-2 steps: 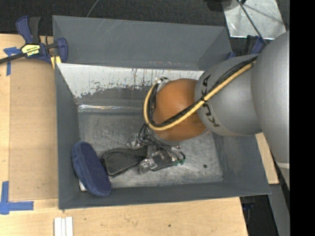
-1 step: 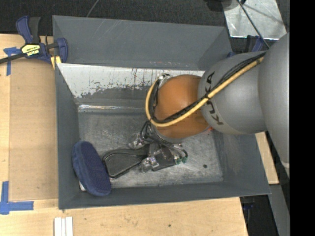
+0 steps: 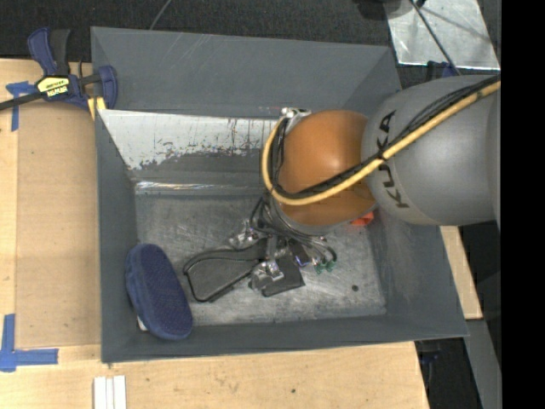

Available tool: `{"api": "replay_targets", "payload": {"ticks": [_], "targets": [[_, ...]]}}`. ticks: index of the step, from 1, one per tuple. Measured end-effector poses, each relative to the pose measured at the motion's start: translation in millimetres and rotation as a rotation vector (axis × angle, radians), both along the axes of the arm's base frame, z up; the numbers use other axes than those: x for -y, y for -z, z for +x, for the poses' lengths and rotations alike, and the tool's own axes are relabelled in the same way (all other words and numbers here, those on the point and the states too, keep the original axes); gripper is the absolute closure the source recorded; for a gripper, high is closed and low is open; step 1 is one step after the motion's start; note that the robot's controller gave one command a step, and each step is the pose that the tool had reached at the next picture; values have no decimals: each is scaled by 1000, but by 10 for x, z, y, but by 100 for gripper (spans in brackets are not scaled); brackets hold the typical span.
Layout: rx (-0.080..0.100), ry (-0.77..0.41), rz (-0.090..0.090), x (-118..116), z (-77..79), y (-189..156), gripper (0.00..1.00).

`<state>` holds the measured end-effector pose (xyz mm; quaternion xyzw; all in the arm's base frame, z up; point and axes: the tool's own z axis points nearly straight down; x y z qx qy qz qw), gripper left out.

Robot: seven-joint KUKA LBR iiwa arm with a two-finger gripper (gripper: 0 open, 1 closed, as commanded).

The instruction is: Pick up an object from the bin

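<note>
**Gripper Low Among Black Pieces at Bin Centre**

A dark blue oval fabric pouch (image 3: 157,292) lay in the near left corner of the grey metal bin (image 3: 115,254). Toward the centre, a black loop-shaped strap (image 3: 213,275) and a small black flat block (image 3: 283,281) sat just beside the lowered gripper (image 3: 272,254). Whether it was open, or held anything, could not be told. Behind it, the arm (image 3: 443,160) read "KUKA".
</note>
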<state>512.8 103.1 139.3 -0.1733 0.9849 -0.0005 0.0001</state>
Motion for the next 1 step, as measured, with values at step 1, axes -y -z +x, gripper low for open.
{"api": "replay_targets", "payload": {"ticks": [1], "targets": [[0,2,0,6,-3,-349,100]]}}
